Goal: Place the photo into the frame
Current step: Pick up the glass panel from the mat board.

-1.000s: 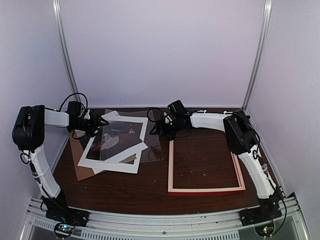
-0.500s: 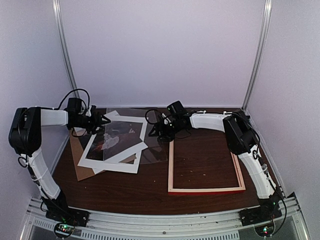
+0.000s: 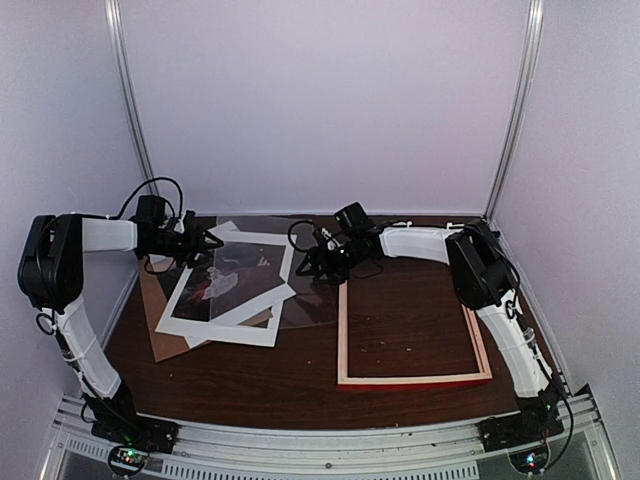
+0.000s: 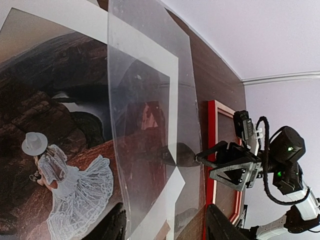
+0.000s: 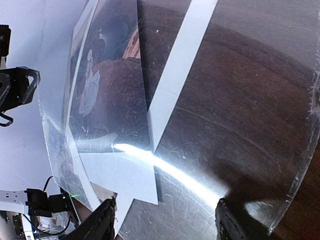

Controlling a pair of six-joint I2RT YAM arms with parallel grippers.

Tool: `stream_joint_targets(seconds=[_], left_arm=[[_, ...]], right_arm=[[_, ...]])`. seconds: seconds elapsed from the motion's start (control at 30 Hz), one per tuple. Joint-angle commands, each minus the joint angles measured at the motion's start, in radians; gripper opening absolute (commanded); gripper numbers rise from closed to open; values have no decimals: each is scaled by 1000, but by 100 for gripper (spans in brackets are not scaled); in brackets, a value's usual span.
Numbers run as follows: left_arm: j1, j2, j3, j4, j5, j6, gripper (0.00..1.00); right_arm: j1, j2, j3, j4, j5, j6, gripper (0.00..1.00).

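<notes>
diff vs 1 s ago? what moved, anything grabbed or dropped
The left pincer drew back toward the wall, and the right pincer slid a little left. The clear pane between them seems to have shifted slightly toward the frame. No visible grab or release. Frame, photo and white mat stayed put.

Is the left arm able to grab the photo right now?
Probably not yet. The clear sheet is raised over part of the photo, right in front of the left end effector, and a white mat seems to cover the photo's edges.
</notes>
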Motion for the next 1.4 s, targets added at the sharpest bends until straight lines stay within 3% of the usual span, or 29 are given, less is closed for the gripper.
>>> stream_joint_targets(seconds=[0.0,0.3,0.8,0.97,1.37], left_arm=[[-26,-2,22,50,78,3,53],[-48,42,36,106,129,8,47],[-89,89,144,-56,45,182,41],[-94,104,152,-61,67,214,35],[-135,100,163,-54,40,326,33]], right_arm=[[7,45,-47,-101,-5,-15,68],[6,48,-47,-106,-10,-20,67],[5,55,-38,-116,-29,-34,67],[1,61,-30,-120,-40,-37,67],[-2,64,-27,-122,-56,-43,67]])
